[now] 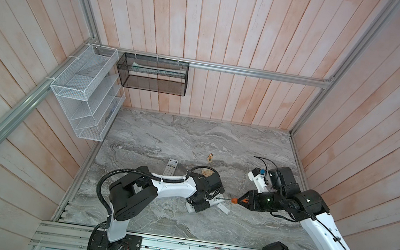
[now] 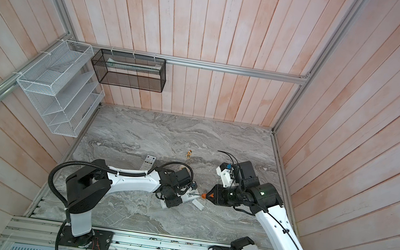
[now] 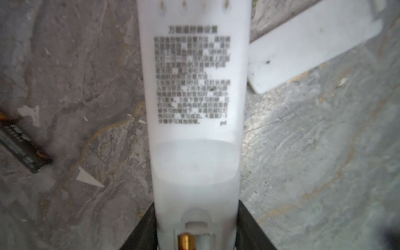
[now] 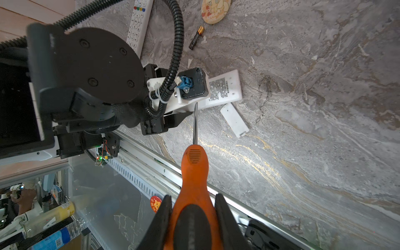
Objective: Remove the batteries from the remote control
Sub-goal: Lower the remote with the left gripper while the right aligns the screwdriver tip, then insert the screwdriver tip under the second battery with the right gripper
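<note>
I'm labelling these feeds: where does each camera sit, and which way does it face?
Both top views: overhead, looking down on the table; left arm, right arm show.
Left wrist: on the left arm, looks along the left hand, which grips the white remote.
Right wrist: on the right arm, looks past the right hand gripping the orange screwdriver toward the left arm.
Both wrists share the cover plate.
</note>
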`<move>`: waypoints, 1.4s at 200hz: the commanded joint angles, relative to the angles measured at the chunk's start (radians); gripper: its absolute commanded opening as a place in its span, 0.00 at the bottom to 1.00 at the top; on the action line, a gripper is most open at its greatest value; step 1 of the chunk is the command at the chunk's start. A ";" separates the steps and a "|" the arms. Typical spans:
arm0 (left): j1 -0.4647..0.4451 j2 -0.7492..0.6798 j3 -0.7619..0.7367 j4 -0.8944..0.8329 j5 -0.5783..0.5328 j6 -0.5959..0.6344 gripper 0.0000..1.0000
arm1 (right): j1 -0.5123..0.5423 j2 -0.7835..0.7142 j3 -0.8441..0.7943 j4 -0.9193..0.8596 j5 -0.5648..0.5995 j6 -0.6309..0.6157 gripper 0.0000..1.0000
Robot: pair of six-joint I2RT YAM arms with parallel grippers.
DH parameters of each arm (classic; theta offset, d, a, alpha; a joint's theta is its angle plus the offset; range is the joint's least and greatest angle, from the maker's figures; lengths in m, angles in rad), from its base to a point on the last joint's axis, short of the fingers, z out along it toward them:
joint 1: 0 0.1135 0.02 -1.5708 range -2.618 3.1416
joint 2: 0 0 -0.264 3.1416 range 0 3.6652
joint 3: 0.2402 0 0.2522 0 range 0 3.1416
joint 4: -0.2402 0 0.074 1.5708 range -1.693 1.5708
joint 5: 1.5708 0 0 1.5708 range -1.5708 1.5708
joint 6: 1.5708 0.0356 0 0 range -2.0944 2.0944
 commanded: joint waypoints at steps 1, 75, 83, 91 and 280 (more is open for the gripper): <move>0.010 0.030 0.028 0.180 0.005 0.025 0.62 | -0.006 0.000 0.040 -0.023 0.028 -0.017 0.00; 0.027 -0.235 -0.270 0.256 0.013 0.034 0.81 | -0.005 0.011 0.017 -0.004 -0.024 -0.004 0.00; 0.030 -0.259 -0.303 0.264 0.010 0.028 0.81 | -0.003 0.015 0.013 0.002 -0.033 0.000 0.00; 0.032 -0.276 -0.333 0.273 0.010 0.024 0.81 | 0.002 0.016 0.010 0.007 -0.036 0.005 0.00; 0.043 -0.225 -0.362 0.263 0.019 0.064 0.50 | 0.190 0.031 -0.189 0.300 -0.068 0.268 0.00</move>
